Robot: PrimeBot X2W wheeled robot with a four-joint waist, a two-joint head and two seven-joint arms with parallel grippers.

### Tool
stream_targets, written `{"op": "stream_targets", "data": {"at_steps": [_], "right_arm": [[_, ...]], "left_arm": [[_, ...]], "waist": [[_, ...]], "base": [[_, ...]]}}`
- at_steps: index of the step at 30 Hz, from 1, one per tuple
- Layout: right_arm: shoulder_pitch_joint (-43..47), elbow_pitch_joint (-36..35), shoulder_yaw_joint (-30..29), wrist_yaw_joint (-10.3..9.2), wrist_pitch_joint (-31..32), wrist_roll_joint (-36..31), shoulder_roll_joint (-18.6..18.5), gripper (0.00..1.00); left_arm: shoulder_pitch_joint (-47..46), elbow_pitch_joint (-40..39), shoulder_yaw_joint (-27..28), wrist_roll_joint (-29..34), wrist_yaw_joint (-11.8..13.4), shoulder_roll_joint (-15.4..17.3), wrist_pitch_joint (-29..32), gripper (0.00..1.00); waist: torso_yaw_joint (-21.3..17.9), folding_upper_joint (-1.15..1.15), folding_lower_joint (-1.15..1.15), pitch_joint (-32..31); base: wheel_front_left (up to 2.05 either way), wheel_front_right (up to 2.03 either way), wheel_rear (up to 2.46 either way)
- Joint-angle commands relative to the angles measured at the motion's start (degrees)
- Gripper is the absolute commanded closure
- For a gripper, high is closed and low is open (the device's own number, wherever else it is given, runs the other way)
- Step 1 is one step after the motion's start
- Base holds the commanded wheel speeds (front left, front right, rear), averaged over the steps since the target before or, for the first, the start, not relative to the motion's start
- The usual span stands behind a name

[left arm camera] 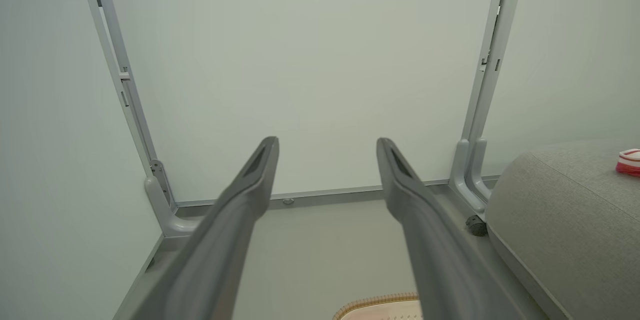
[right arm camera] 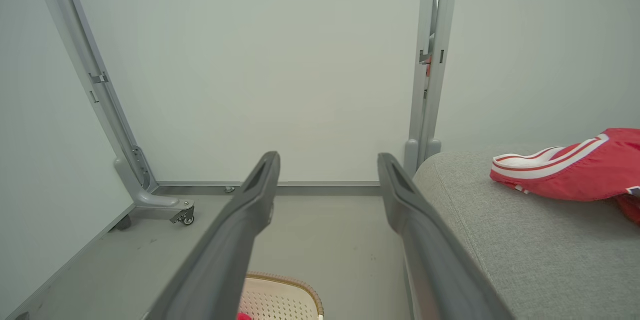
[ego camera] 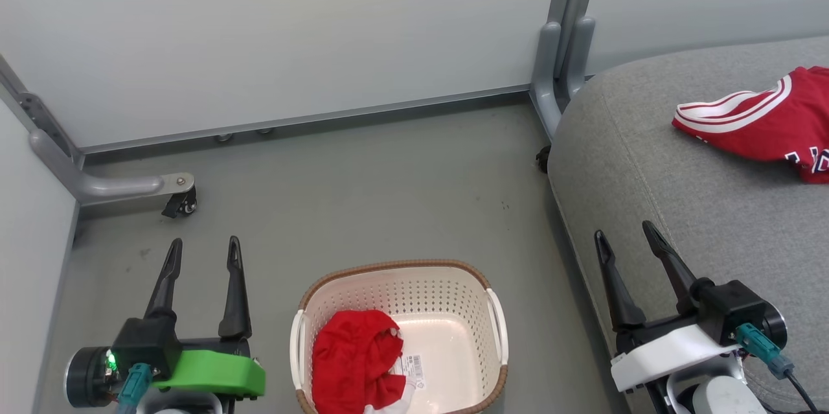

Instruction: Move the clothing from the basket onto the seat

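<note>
A cream perforated basket (ego camera: 453, 310) with a brown rim stands on the floor between my arms. Crumpled red clothing (ego camera: 353, 359) lies in its left half beside a paper label. Another red piece with white stripes (ego camera: 764, 119) lies on the grey seat (ego camera: 647, 168) at the right; it also shows as the red striped garment (right arm camera: 565, 170). My left gripper (ego camera: 202, 253) is open to the left of the basket, empty. Over the seat's front edge my right gripper (ego camera: 625, 236) is open and empty. The basket rim (left arm camera: 375, 304) and the seat (left arm camera: 560, 210) show past the left fingers.
Pale partition panels stand behind and to the left, on grey metal feet with a caster (ego camera: 178, 203). A grey upright post (ego camera: 560, 57) meets the seat's far corner. Grey floor lies beyond the basket.
</note>
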Motion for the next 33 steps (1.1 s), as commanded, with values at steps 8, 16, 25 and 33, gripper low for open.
{"op": "stream_targets", "data": {"at_steps": [8,16,25,33], "right_arm": [[0.1,0.8,-0.1,-0.04,0.0,0.3,-0.1,0.0],[-0.2,0.9,0.0,-0.04,0.0,0.3,-0.1,0.0],[-1.3,0.5,0.5,-0.04,0.0,0.4,-0.1,0.0],[-5.8,-1.5,1.7,-0.04,0.0,-0.4,-0.1,0.0]], "left_arm": [[0.5,0.4,0.1,0.4,-0.2,-0.1,0.0,0.0],[0.4,0.5,0.2,0.5,-0.3,-0.1,0.0,0.0],[-1.4,0.9,0.0,0.9,-0.7,-0.1,0.0,0.0],[-8.2,3.6,-2.6,2.2,-2.2,0.6,0.0,0.0]], "waist": [[-0.1,0.0,0.0,0.2],[-0.3,0.0,0.0,0.4],[-1.2,0.0,0.0,1.7],[-3.9,0.0,0.0,7.1]], "base": [[0.0,0.0,0.0],[0.0,0.0,0.0],[0.0,0.0,0.0],[0.0,0.0,0.0]]}}
